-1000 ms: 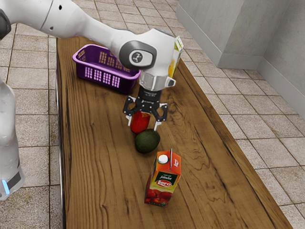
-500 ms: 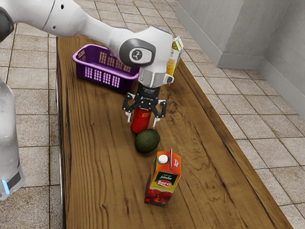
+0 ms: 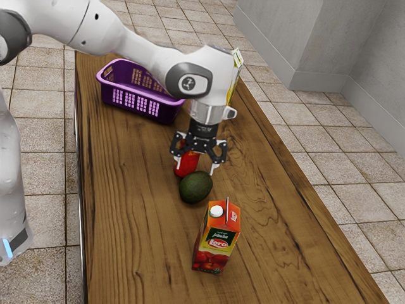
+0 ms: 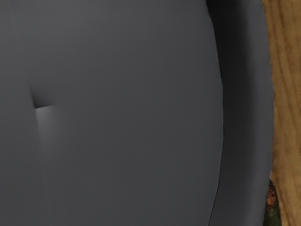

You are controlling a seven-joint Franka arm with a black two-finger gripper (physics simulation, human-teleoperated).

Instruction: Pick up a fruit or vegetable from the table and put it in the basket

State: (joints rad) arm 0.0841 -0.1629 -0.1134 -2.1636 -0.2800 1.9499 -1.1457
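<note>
- The black hand (image 3: 196, 168) is released, its two fingers spread well apart, pointing down over the desk (image 3: 126, 215).
- The avocado (image 3: 195, 187), dark green, lies on the desk just by the fingertips, on the side toward me; I can't tell whether a finger touches it.
- A red thing with a bit of yellow on it (image 3: 186, 166) sits right by the fingers, partly hidden by the hand and the avocado.
- Over past the hand, toward the exterior view's left, there's the purple basket (image 3: 130, 101), upright on the desk.
- Nearer me than the hand stands a juice carton (image 3: 216, 244) with a white cap.
- Another carton (image 3: 236, 71) shows beyond the hand, half behind the arm (image 3: 142, 47).
</note>
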